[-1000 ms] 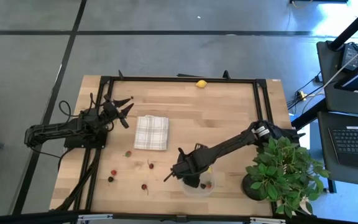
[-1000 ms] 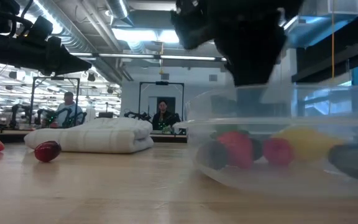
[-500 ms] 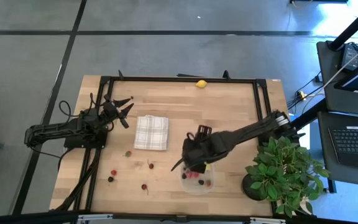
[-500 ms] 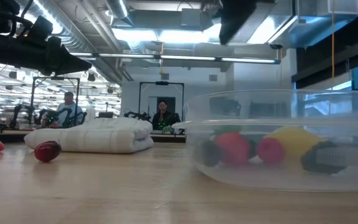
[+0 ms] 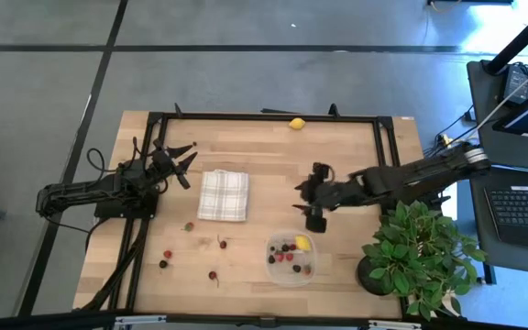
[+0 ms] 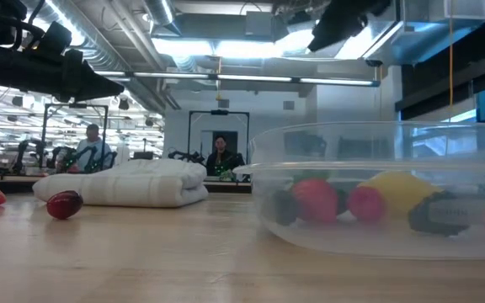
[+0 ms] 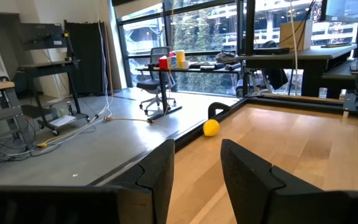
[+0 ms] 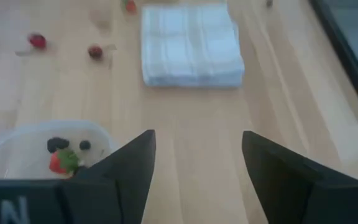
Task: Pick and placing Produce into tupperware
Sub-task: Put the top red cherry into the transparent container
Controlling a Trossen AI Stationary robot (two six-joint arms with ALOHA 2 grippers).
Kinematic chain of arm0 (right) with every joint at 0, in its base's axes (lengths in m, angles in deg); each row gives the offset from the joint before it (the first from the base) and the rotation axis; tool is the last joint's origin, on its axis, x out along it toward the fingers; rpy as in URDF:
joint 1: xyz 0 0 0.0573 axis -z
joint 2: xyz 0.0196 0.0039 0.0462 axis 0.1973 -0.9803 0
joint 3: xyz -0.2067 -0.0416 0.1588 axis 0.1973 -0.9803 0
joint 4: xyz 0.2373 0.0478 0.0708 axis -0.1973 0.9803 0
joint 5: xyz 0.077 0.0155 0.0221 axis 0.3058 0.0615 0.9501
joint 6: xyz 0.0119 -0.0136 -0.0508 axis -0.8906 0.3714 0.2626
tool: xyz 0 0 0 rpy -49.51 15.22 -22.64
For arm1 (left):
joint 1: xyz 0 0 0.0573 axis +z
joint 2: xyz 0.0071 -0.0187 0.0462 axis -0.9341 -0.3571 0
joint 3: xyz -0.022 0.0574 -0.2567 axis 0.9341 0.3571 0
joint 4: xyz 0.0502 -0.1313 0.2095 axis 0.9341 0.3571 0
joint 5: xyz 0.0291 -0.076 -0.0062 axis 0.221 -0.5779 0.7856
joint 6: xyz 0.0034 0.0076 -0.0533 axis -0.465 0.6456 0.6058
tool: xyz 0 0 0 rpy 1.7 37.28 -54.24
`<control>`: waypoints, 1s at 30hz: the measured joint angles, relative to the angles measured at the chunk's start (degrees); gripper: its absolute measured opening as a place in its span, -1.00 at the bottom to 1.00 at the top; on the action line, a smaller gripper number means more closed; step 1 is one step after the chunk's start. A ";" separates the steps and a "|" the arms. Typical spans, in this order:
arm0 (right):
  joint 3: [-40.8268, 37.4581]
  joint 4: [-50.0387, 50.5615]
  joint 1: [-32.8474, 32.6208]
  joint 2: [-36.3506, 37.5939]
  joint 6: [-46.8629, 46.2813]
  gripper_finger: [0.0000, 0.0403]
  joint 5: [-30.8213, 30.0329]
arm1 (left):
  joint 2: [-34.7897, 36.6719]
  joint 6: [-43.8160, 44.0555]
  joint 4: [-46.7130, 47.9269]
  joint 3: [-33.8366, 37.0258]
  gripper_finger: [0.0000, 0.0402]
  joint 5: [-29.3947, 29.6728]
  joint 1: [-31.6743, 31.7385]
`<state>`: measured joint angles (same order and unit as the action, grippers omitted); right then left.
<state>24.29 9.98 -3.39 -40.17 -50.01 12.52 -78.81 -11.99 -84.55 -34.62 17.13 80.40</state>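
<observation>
Nearest the front edge of the table, at about five o'clock from its centre, sits the clear container. Inside it lie a small yellow fruit and several red and dark berries; the low view shows them through the wall, the yellow one between red and dark ones.

At about seven o'clock, loose berries lie scattered on the bare wood, well apart from the container: one red and one dark near the left rail, one more red at the front, a dark-stemmed one and a reddish-green one just off the near corner of the folded checked cloth.

Just beyond the container, at about three o'clock from the centre, the right gripper hangs above the wood, its fingers parted and holding nothing. Its arm reaches in from the right over the potted plant, which stands at the table's four o'clock corner.

At nine o'clock the left gripper waits beside the cloth's left side, fingers spread and empty.

Farthest off, at twelve o'clock, a second yellow fruit rests against the back rail.

Beyond the table, the low view shows two people seated in the room.
</observation>
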 joint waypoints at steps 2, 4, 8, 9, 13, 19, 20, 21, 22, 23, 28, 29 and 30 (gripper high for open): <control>-7.43 -8.14 1.78 4.66 3.76 0.20 2.51 | 0.00 0.00 0.00 0.00 -0.37 0.00 0.01; -14.71 -16.07 3.91 8.81 8.12 0.20 5.08 | -0.01 0.00 0.00 0.00 -0.37 0.01 0.00; -26.91 -27.47 9.40 16.95 14.41 0.20 12.19 | 0.00 0.05 0.00 0.01 -0.37 0.00 -0.01; -29.52 -29.30 10.84 18.96 15.10 0.20 13.76 | 0.00 0.20 0.00 0.00 -0.37 0.00 0.01; -40.11 -37.02 14.79 26.93 13.71 0.20 20.28 | 0.00 1.51 0.00 0.01 -0.37 0.00 0.00; -53.20 -47.44 16.04 38.60 9.16 0.20 21.78 | 0.00 1.55 -0.02 0.00 -0.37 0.00 0.01; -54.80 -49.67 16.04 40.23 9.17 0.20 21.82 | 0.00 1.55 -0.02 0.00 -0.37 0.00 0.00; -56.14 -51.43 16.04 41.76 9.21 0.20 21.82 | 0.00 1.52 -0.04 0.00 -0.37 0.00 0.01; -57.32 -52.84 16.04 43.12 9.28 0.20 21.82 | 0.00 1.42 -0.04 0.01 -0.37 0.00 0.00; -58.40 -54.07 16.04 44.29 9.26 0.20 21.80 | 0.00 1.28 -0.04 0.01 -0.37 0.00 0.01; -60.84 -55.08 16.04 48.01 9.29 0.20 21.79 | 0.00 1.83 -0.02 0.00 -0.37 -4.08 0.03; -61.12 -55.11 16.04 48.25 9.29 0.20 21.78 | 0.00 0.80 -0.02 0.01 -0.37 -7.29 0.03; -61.31 -55.10 16.04 48.41 9.29 0.20 21.78 | 0.00 -0.59 -0.02 0.00 -0.37 -11.65 0.03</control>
<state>-37.02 -45.12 12.66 8.24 -40.72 34.30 -78.81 -12.58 -84.57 -34.62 5.47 80.43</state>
